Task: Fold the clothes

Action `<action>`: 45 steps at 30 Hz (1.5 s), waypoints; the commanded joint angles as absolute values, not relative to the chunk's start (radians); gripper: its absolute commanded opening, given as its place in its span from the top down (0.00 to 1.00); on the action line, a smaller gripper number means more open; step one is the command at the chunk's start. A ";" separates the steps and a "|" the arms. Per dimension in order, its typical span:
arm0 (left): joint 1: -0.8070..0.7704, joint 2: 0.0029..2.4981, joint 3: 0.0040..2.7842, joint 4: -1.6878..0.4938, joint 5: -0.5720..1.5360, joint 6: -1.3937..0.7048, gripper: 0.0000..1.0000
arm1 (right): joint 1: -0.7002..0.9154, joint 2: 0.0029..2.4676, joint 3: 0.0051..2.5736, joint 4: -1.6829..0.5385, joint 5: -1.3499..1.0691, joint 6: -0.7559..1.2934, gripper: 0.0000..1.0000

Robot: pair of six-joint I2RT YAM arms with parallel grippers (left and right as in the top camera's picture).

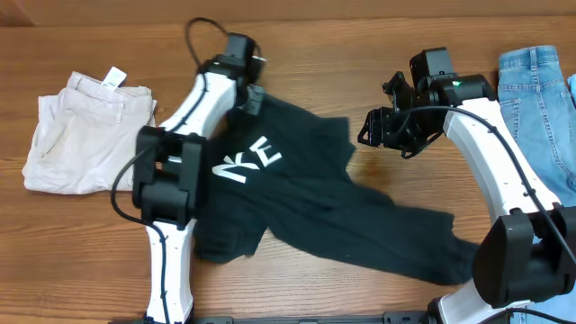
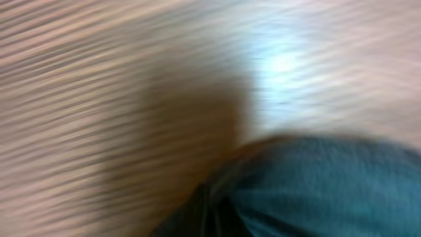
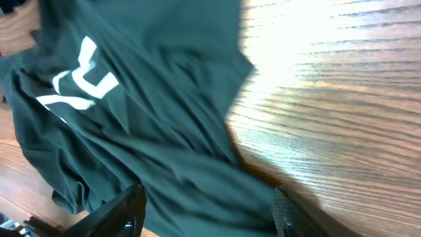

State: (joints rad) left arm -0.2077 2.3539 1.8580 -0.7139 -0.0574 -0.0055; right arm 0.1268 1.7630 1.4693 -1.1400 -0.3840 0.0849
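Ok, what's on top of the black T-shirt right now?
The left arm crosses over the T-shirt, hiding part of its white lettering. No other object lies on it; what the cloth itself covers cannot be seen.

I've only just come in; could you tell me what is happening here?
A robot is folding a dark T-shirt, which lies crumpled on the table. The left tool is shut at its far edge; whether it grips cloth is unclear. The right tool hangs open by the right side. Beige shorts and jeans lie aside.
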 commanded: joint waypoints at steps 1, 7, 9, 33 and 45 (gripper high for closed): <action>0.026 2.375 1.862 -0.770 -0.059 -0.435 0.96 | 0.131 1.739 1.494 -1.144 -0.374 0.078 0.34; 0.225 2.356 1.879 -0.732 0.220 -0.407 0.96 | 0.131 1.761 1.489 -1.166 -0.089 0.213 0.18; 0.231 2.343 1.897 -0.735 0.269 -0.323 0.96 | 0.129 1.782 1.485 -1.146 -0.057 0.241 0.18; 0.082 1.831 2.308 -1.348 0.277 0.031 0.40 | 0.123 1.926 1.233 -0.909 -0.093 0.375 0.78; 0.077 1.793 2.307 -1.687 0.200 0.067 0.59 | 0.122 1.667 1.291 -1.035 -0.061 0.345 0.96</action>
